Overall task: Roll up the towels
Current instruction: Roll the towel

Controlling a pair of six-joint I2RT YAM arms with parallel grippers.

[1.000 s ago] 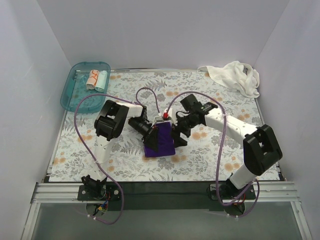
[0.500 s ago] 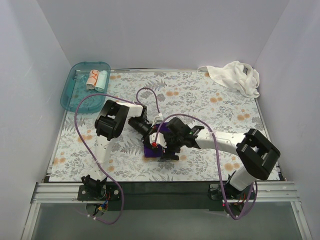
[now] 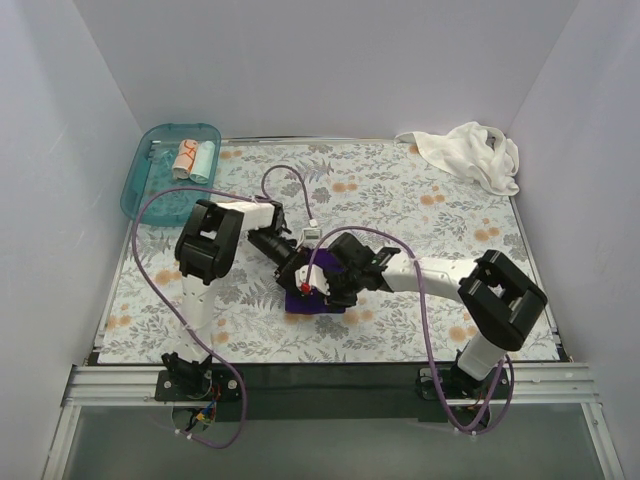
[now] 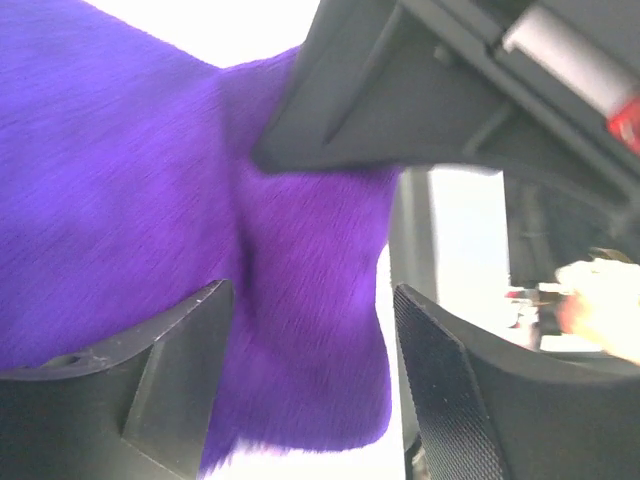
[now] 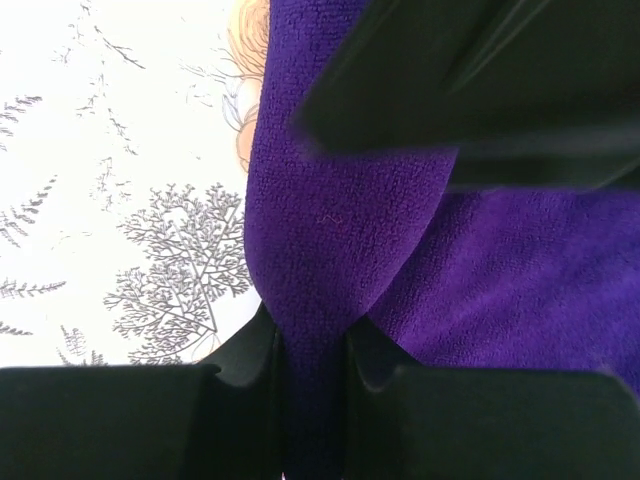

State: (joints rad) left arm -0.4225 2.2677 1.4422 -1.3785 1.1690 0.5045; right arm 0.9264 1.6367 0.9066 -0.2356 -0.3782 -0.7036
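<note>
The sheet (image 3: 420, 200), printed with leaves and orange flowers, covers the whole table. The left arm (image 3: 205, 245) and right arm (image 3: 500, 300) both reach in toward the middle of it, and their wrists meet there over one spot.

The white towel (image 3: 470, 155) lies in a loose heap at the far right corner, well apart from both arms. The tray (image 3: 140, 190) sits at the far left corner, half off the sheet's edge.

The purple towel (image 3: 310, 302) lies on the sheet near the front centre, mostly hidden in the top view by the two wrists above it (only its near edge and a part farther back, between the wrists, show there).

The right claw (image 5: 310, 350) is pinching a raised fold of the purple towel (image 5: 340, 230); its two fingers are pressed onto the cloth from either side, with the fold running up between them.

The left claw (image 4: 310, 320) is spread. The purple towel (image 4: 120, 180) fills the left part of the gap and lies against one finger (image 4: 190, 330), while light shows between the cloth and the other finger. A dark part of the right arm crosses the top of that view.

In the tray, two small rolls stand side by side, touching: the orange roll (image 3: 185, 158) and the teal roll (image 3: 202, 160).
</note>
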